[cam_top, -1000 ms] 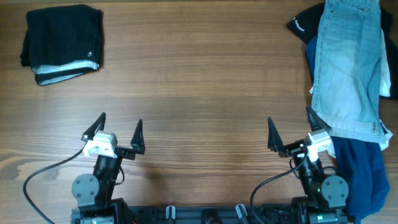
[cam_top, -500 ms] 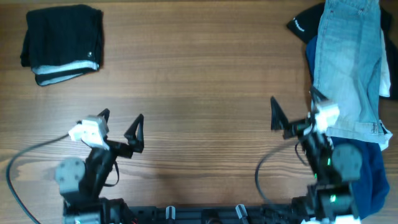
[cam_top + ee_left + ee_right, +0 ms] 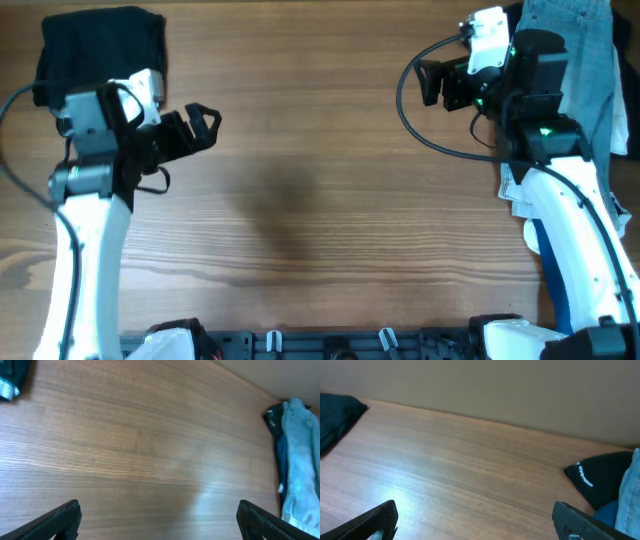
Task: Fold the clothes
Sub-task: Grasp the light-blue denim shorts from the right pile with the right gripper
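Left gripper point(image 3: 203, 125) and right gripper point(image 3: 432, 85) both gape wide, holding nothing. Denim shorts point(image 3: 590, 60) lie over darker garments point(image 3: 600, 477) at the tabletop's point(image 3: 320, 200) far right corner. I'd say picking hasn't begun; next I reach right for them.

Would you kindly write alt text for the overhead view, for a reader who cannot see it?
Over a wooden table, the robot's left hand and right hand hover open and empty. A folded black garment lies at the far-left corner; light-blue denim shorts lie along the right edge.
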`<action>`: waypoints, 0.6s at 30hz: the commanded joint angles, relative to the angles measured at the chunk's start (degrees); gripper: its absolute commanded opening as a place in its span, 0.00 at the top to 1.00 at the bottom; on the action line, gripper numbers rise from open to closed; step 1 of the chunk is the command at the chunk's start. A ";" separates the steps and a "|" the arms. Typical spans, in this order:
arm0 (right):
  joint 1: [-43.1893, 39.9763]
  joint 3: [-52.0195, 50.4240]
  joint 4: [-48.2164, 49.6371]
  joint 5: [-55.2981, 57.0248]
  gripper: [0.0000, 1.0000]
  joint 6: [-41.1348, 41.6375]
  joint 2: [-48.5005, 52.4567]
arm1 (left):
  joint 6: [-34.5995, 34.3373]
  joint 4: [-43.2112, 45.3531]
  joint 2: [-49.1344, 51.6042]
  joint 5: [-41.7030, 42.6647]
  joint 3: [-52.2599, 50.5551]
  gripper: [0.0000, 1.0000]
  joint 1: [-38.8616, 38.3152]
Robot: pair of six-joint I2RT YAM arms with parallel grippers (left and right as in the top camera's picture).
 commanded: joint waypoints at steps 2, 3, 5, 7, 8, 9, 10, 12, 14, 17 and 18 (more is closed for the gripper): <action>-0.59 1.53 5.81 1.11 0.00 -0.61 1.66 | -0.87 2.34 6.64 3.85 1.20 0.00 0.26; -1.53 1.53 7.50 4.59 0.00 1.46 2.08 | -0.87 2.99 7.17 3.82 1.20 0.00 0.26; -4.72 1.53 9.27 11.02 0.00 2.56 3.61 | -0.83 3.67 7.32 3.80 1.20 0.00 0.26; -10.25 1.53 9.88 13.18 0.02 4.76 5.97 | -0.66 4.00 7.32 3.80 1.20 0.00 0.26; -13.66 1.53 9.92 13.16 0.04 6.58 7.65 | -0.59 4.02 7.32 3.61 1.20 0.00 0.26; -17.31 1.53 9.94 13.18 0.08 8.22 9.73 | -0.39 4.07 7.32 3.61 1.20 0.00 0.26; -20.26 1.53 9.97 13.18 0.10 9.70 11.50 | -0.39 4.07 7.32 3.61 1.20 0.00 0.26; -26.05 1.53 9.94 13.42 0.14 12.50 15.10 | -0.42 4.04 7.32 3.61 1.20 0.00 0.24; -31.43 1.53 9.66 13.25 0.14 14.32 17.77 | -0.42 4.04 7.32 3.61 1.20 0.00 0.26; -35.34 1.53 8.04 12.96 0.16 13.79 19.87 | -0.42 4.04 7.32 3.61 1.20 0.00 0.26; -35.71 1.53 7.52 12.94 0.17 13.84 20.44 | -0.42 4.04 7.32 3.61 1.20 0.00 0.24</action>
